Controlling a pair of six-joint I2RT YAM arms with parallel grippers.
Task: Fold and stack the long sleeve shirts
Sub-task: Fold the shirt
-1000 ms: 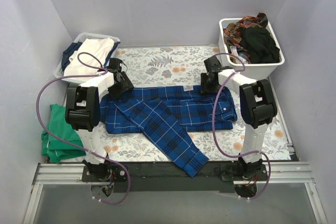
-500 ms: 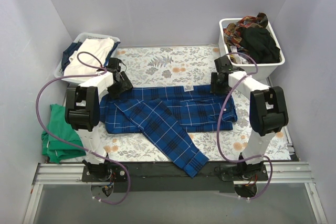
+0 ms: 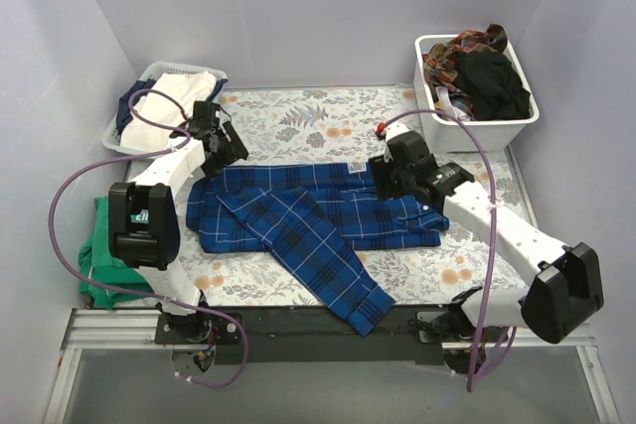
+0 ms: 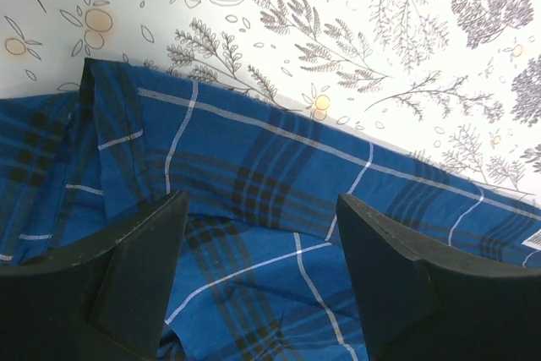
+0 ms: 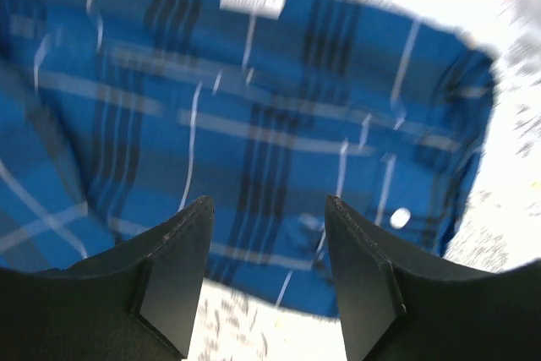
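**A:** What do the 2 arms look like?

**B:** The left arm (image 3: 167, 168) and the right arm (image 3: 502, 230) are built alike. Each has smooth white links joined by bulky black joint housings with rounded corners. Both stand on black bases (image 3: 189, 325).

**A:** Any cables?

**B:** 1 purple cable per arm. The left cable (image 3: 55, 220) and the right cable (image 3: 485, 295) are both thick and glossy. A small red part (image 3: 383, 129) sits near the right arm's wrist.

**A:** And the ends?

**B:** The left gripper (image 4: 260, 209) carries 2 matte black fingers (image 4: 127, 276), wedge-shaped with flat faces and bevelled edges. The right gripper (image 5: 266, 205) has the same 2 black wedges.
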